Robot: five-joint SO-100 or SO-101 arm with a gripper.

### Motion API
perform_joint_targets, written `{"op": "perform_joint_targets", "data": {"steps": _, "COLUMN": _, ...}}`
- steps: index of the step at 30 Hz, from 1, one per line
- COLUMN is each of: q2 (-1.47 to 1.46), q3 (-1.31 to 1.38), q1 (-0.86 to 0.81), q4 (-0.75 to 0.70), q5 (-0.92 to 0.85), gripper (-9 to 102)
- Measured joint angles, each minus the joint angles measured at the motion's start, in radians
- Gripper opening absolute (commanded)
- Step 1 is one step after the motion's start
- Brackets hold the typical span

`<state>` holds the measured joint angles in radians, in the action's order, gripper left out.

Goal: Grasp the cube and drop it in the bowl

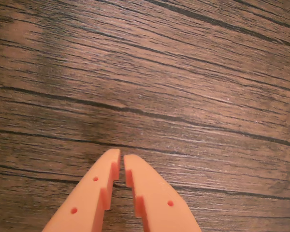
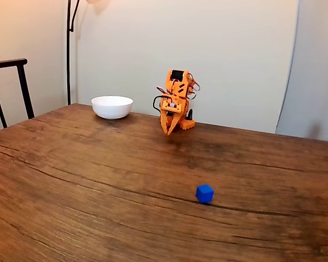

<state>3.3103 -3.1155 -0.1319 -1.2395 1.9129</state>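
Awaiting: the grasp, which has not yet been made; the whole task is judged to be left.
Gripper [image 1: 122,158]: seen in the wrist view with its orange tips drawn almost together, only a thin slit between them, and nothing held.
Arm [image 2: 175,100]: folded low at the far side of the table in the fixed view, tip pointed down toward the wood.
Cube [image 2: 204,193]: a small blue block resting on the table in the near foreground, well apart from the arm, untouched.
Bowl [image 2: 112,106]: white, set at the far left of the table, near the arm's base; no cube can be seen in it, though its inside is not shown from this low angle.
Table [image 2: 87,180]: dark grained wood.
Remaining, as judged: the jaws to be opened, the cube to be reached and gripped, then carried to the bowl and released.
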Motion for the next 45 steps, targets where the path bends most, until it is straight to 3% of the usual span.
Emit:
{"op": "perform_joint_targets", "data": {"steps": 15, "q2": 0.006, "q3": 0.0, "q1": 0.003, "q4": 0.018, "q5": 0.0, "gripper": -1}}
{"op": "perform_joint_targets", "data": {"steps": 32, "q2": 0.005, "q3": 0.005, "q1": 0.112, "q4": 0.476, "q5": 0.0, "gripper": -1}}
{"op": "perform_joint_targets", "data": {"steps": 38, "q2": 0.0, "q3": 0.14, "q1": 0.117, "q4": 0.476, "q5": 0.006, "gripper": -1}}
{"op": "perform_joint_targets", "data": {"steps": 45, "q2": -0.002, "q3": 0.339, "q1": 0.115, "q4": 0.281, "q5": 0.032, "gripper": -1}}
